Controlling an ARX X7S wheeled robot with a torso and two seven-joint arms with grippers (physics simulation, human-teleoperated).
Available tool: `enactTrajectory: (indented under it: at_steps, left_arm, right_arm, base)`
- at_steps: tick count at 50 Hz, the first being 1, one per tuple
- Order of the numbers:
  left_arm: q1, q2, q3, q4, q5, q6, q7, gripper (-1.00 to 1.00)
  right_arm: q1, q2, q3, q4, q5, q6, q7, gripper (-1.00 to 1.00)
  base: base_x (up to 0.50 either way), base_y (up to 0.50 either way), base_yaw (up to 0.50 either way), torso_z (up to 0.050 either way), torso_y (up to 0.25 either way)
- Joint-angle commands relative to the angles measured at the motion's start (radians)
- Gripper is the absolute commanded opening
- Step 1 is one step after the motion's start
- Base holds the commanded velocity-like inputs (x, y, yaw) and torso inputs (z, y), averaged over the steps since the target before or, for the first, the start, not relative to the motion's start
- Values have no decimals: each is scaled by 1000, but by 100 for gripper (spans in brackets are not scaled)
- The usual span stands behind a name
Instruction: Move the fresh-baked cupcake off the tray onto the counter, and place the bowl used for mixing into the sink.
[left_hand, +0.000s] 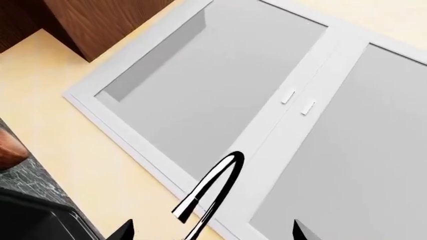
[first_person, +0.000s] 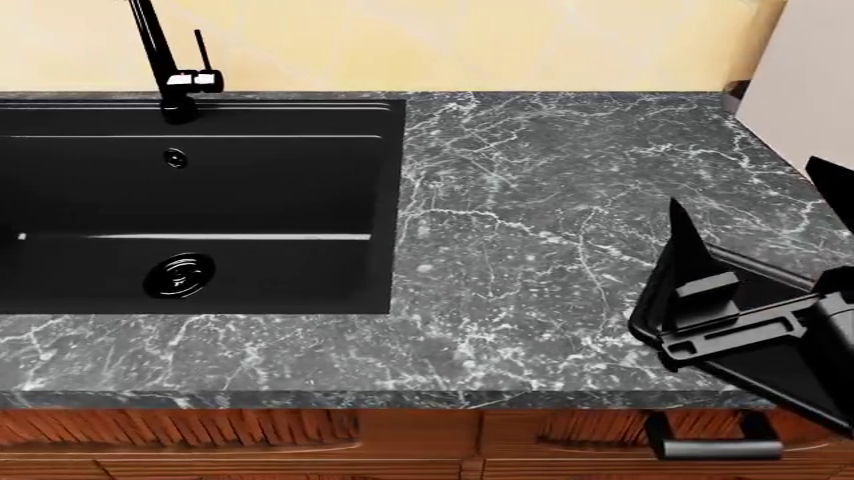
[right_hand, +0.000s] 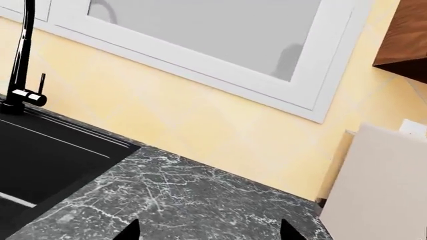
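The black sink (first_person: 267, 190) fills the left of the head view, set into the dark marble counter (first_person: 534, 200). My right gripper (first_person: 742, 185) hovers open over the counter's right end; what looks like the black tray's rounded corner (first_person: 642, 322) shows under it. In the right wrist view the right gripper (right_hand: 210, 232) has only marble between its tips. My left gripper (left_hand: 212, 234), out of the head view, is open and empty, facing the faucet (left_hand: 213, 185) and the window. A sliver of the reddish-brown bowl (left_hand: 8, 150) shows beside the sink's corner (left_hand: 33, 222). The cupcake is out of view.
The black faucet (first_person: 160, 60) rises at the sink's back edge against the yellow wall. A white-framed window (right_hand: 220, 30) sits above. A pale panel (first_person: 807, 80) stands at the counter's right end. Wooden drawers with a dark handle (first_person: 714, 445) run below the front edge.
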Motion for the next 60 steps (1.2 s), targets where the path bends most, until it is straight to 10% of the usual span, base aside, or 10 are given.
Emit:
enactTrajectory:
  at_steps: [1, 60]
  left_arm:
    - [0, -3, 1, 0, 0, 1, -3, 100]
    - [8, -9, 5, -1, 5, 12, -6, 100]
  right_arm:
    - [23, -4, -27, -9, -2, 3, 5, 100]
    - [62, -74, -130, -6, -110, 5, -46, 100]
  base:
    - [0, 500, 0, 0, 0]
    - [0, 500, 0, 0, 0]
